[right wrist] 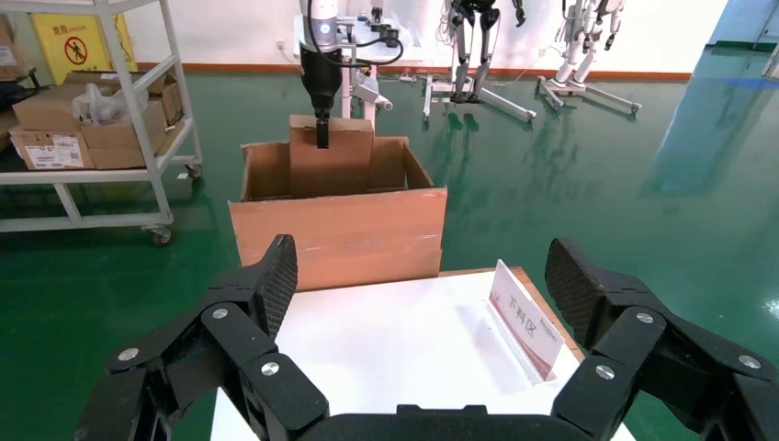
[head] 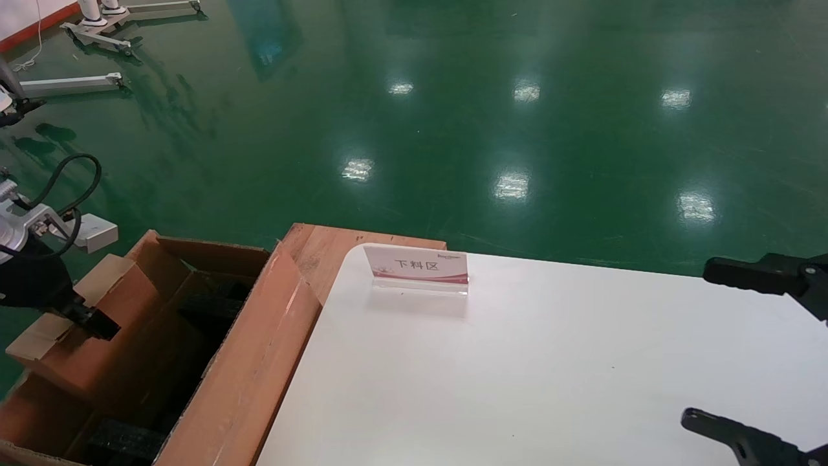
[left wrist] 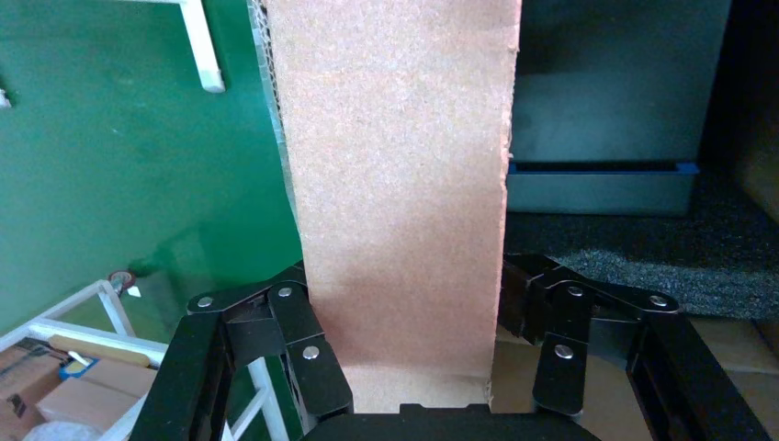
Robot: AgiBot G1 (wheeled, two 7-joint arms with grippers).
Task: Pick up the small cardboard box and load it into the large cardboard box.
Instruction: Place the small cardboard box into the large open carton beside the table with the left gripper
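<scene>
Our left gripper [left wrist: 404, 358] is clamped on the small box [left wrist: 400, 184], one finger [left wrist: 308, 354] pressed to each side of it. In the left wrist view the box fills the space between the fingers as a flat, reddish-brown, grainy cardboard face with a ragged corrugated edge. In the head view we see the left gripper [head: 97, 322] at the far left, holding the small box [head: 84, 323] over the open top of the large box [head: 252, 362]; the small box looks tilted, with a paler, narrow top face whose middle is hidden by the gripper. We cannot tell whether it touches anything inside. The large box stands on the floor just beside the left edge of the white table [head: 550, 375], its long flaps upright, with black foam [head: 126, 440] at its bottom. In the right wrist view the small box [right wrist: 331, 156] sticks up above the rim of the large box [right wrist: 340, 234].

Our right gripper [right wrist: 423, 285] hangs spread wide over the table, holding nothing. A small sign [head: 417, 268] with red print stands near the table's far edge.
</scene>
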